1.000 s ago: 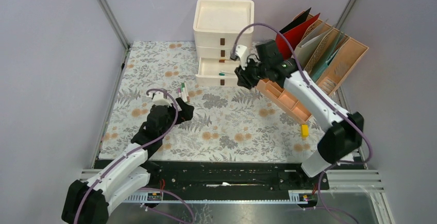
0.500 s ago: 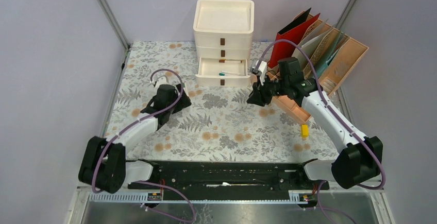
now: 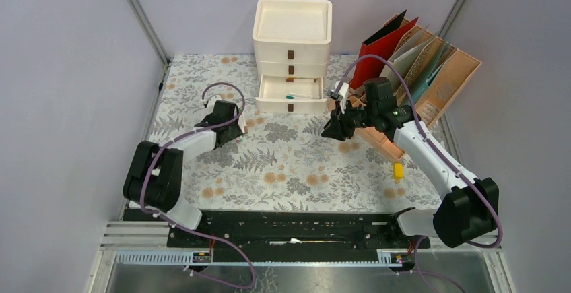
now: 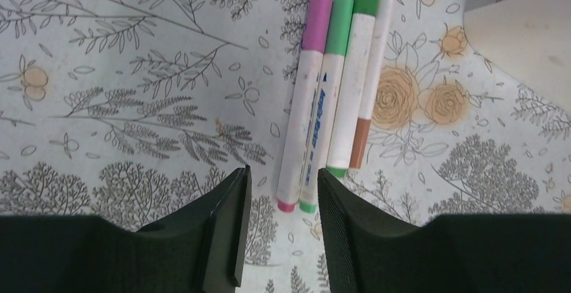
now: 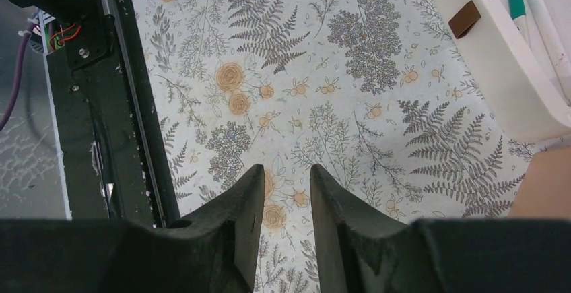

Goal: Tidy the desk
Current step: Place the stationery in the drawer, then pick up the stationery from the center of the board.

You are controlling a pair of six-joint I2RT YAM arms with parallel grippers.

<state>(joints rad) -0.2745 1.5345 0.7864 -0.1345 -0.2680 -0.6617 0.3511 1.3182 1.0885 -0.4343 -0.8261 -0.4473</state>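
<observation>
Table [image 3: 296,165]: fern-and-flower cloth, framed by metal rails [image 3: 138,13], filling the middle of the top view. At its far edge: drawers [image 3: 292,37], one pulled out, pen [image 3: 299,95] inside. Right of those: file rack [image 3: 438,77], tilted. Left claw [image 4: 283,175]: low over the cloth, jaws partly apart, near ends of two of the four markers [image 4: 350,77] in the gap, not clamped. Right claw [image 5: 286,170]: above bare cloth near the drawers, jaws narrowly apart, empty. Yellow bit [image 3: 398,170] near the right edge.

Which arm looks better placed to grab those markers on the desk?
Left: the left gripper hovers over the markers, two ends between its jaws; the right gripper hangs empty over bare desk.
</observation>
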